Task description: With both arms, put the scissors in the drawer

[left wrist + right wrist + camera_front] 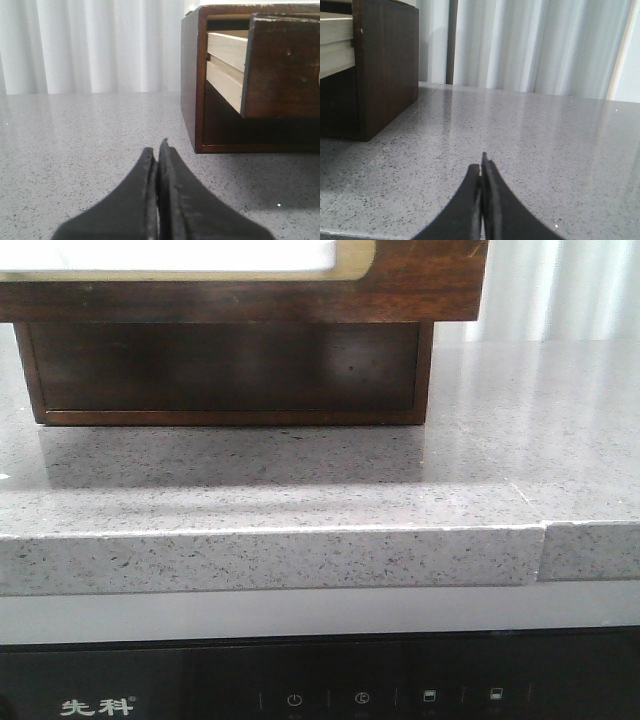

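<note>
On my left wrist feed the left gripper (158, 150) has its two black fingers pressed flat together, nothing between them, poised low over the grey speckled countertop (75, 150). The right gripper (482, 167) reads the same on its own feed: tips closed against each other, holding nothing, above the same stone surface. Moving outward, the drawer (282, 65) shows at the upper right of the left wrist frame, pulled out of the dark brown cabinet (192, 80); its front is dark, worn wood with chipped edges, and its pale wooden side runs back into the opening. In the front view I see that drawer front (420, 285) along the top edge, overhanging the cabinet body (225, 370), with a strip of its white, cream-framed panel (180, 255) cut off by the frame. The right wrist feed catches only a corner of the cabinet at upper left. I cannot see into the drawer from any camera, and I cannot find the scissors in any feed. White curtains (535, 45) hang behind the counter, and a black appliance panel (320, 685) sits below its front edge.
</note>
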Action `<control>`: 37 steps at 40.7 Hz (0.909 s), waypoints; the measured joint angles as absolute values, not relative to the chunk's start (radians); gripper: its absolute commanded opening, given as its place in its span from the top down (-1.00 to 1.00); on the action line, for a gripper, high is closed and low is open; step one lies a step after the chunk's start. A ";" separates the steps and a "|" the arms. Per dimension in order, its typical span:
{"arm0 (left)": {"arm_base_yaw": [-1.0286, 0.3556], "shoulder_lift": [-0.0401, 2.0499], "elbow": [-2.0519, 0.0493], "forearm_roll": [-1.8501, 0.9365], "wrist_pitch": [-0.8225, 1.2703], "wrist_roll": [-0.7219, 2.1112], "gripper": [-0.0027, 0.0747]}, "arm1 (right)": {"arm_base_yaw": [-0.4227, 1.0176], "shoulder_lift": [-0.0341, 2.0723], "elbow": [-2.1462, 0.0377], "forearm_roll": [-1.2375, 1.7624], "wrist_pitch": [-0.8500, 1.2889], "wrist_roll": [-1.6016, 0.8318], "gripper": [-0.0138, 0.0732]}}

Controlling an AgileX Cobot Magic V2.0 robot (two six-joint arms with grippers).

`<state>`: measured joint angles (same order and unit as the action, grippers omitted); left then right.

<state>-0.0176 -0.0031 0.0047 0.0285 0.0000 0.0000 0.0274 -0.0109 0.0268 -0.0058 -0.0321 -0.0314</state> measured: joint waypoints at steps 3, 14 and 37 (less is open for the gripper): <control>-0.018 -0.003 0.005 0.028 0.000 0.000 0.98 | 0.027 -0.011 0.027 -0.010 -0.032 -0.026 0.84; -0.018 -0.003 0.005 0.028 0.000 0.000 0.98 | 0.027 -0.011 0.027 -0.017 -0.032 -0.024 0.84; -0.018 -0.003 0.005 0.028 0.000 0.000 0.98 | 0.027 -0.011 0.027 -0.017 -0.032 -0.021 0.84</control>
